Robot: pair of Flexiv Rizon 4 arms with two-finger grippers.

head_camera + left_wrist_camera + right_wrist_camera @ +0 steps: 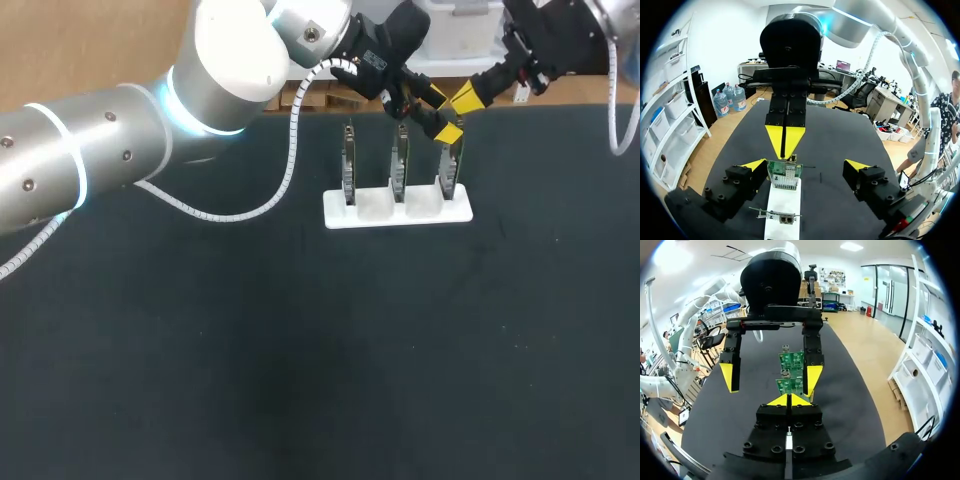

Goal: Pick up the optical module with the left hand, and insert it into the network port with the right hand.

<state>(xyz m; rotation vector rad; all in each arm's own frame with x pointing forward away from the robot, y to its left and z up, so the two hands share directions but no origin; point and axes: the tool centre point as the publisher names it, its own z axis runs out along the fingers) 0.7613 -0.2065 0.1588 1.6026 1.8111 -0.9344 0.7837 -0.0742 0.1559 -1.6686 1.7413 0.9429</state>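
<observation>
My left end effector (805,165) is apart, straddling a circuit board (785,176). My right end effector (789,400) is together; contents hidden.

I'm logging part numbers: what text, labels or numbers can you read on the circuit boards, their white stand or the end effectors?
Circuit boards: print too small to read.
White stand: no text visible.
Left end effector, right end effector: no legible labels.

You have black desk (300,380) under everything. White stand (397,212) lies on it toward far edge. Leftmost board (348,168) stands upright in stand, seen edge-on from head view.
</observation>
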